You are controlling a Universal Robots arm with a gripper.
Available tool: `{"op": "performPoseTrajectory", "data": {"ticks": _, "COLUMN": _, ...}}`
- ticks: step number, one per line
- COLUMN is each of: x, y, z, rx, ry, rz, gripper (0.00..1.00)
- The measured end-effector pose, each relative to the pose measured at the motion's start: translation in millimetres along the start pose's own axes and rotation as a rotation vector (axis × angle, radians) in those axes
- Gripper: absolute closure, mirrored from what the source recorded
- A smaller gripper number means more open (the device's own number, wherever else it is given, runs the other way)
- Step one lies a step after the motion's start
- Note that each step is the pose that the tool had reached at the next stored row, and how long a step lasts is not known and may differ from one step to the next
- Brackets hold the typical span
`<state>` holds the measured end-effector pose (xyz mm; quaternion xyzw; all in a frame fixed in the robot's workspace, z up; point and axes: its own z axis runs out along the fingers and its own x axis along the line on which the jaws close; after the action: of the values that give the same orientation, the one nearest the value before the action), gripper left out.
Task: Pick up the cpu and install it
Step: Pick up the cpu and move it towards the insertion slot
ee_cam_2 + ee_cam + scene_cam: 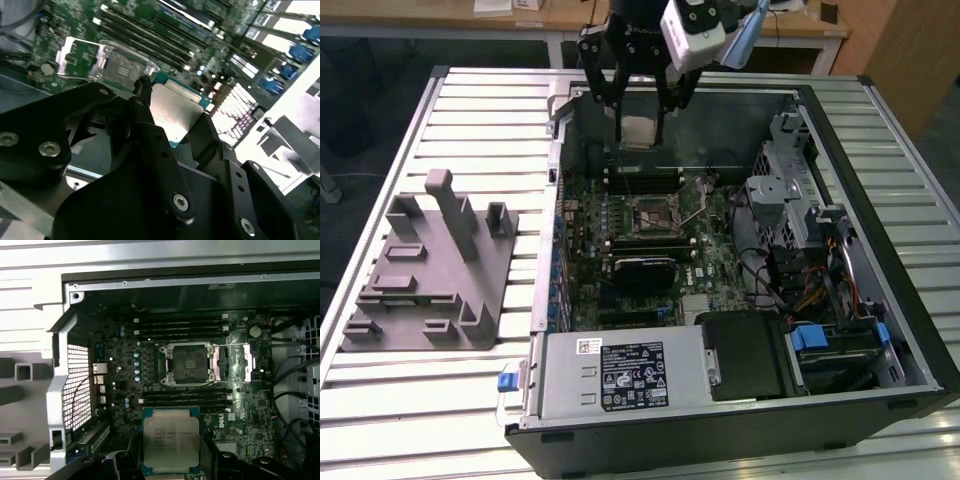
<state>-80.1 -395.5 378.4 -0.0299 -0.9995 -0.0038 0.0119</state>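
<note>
My gripper (638, 122) hangs over the far part of the open computer case, shut on the cpu (638, 135), a small square chip with a silvery metal top. In both wrist views the cpu (171, 440) (176, 114) sits between the black fingers (143, 97), held by two opposite edges. Below it on the green motherboard lies the socket (655, 214) (189, 363) (121, 64). Its metal load plate (233, 363) is swung open beside it and the socket holds nothing. The cpu is well above the board and offset from the socket.
The case (880, 190) lies on its side on a slatted metal table (470, 110). A grey fixture (430, 270) stands at the exterior view's left. Memory slots (180, 326) flank the socket. A power supply (620, 375) and a drive cage (788, 170) crowd the case.
</note>
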Motion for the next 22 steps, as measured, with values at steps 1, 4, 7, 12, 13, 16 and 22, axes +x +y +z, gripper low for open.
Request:
{"op": "performPoseTrajectory", "data": {"ticks": 1, "x": -4.4, "y": 0.5, "z": -0.1, "rx": 0.0001, "ry": 0.0006, "rz": 0.0, "gripper": 0.46}}
{"op": "performPoseTrajectory", "data": {"ticks": 4, "x": -16.8, "y": 1.9, "z": -0.4, "rx": 0.0003, "ry": 0.0024, "rz": 0.0, "gripper": 0.46}}
{"op": "performPoseTrajectory", "data": {"ticks": 7, "x": -28.9, "y": 3.4, "z": -0.6, "rx": 0.0004, "ry": 0.0041, "rz": 0.0, "gripper": 0.46}}
{"op": "performPoseTrajectory", "data": {"ticks": 12, "x": -37.8, "y": 6.8, "z": -0.7, "rx": 0.0005, "ry": 0.0055, "rz": -0.003, "gripper": 0.46}}
{"op": "performPoseTrajectory", "data": {"ticks": 13, "x": -37.8, "y": 8.0, "z": -0.6, "rx": 0.0007, "ry": 0.0056, "rz": -0.007, "gripper": 0.46}}
{"op": "performPoseTrajectory", "data": {"ticks": 16, "x": -37.7, "y": 11.4, "z": 1.1, "rx": 0.001, "ry": 0.0056, "rz": -0.024, "gripper": 0.46}}
{"op": "performPoseTrajectory", "data": {"ticks": 22, "x": -37.8, "y": 12.3, "z": 9.3, "rx": 0.0026, "ry": 0.0015, "rz": -0.087, "gripper": 0.46}}
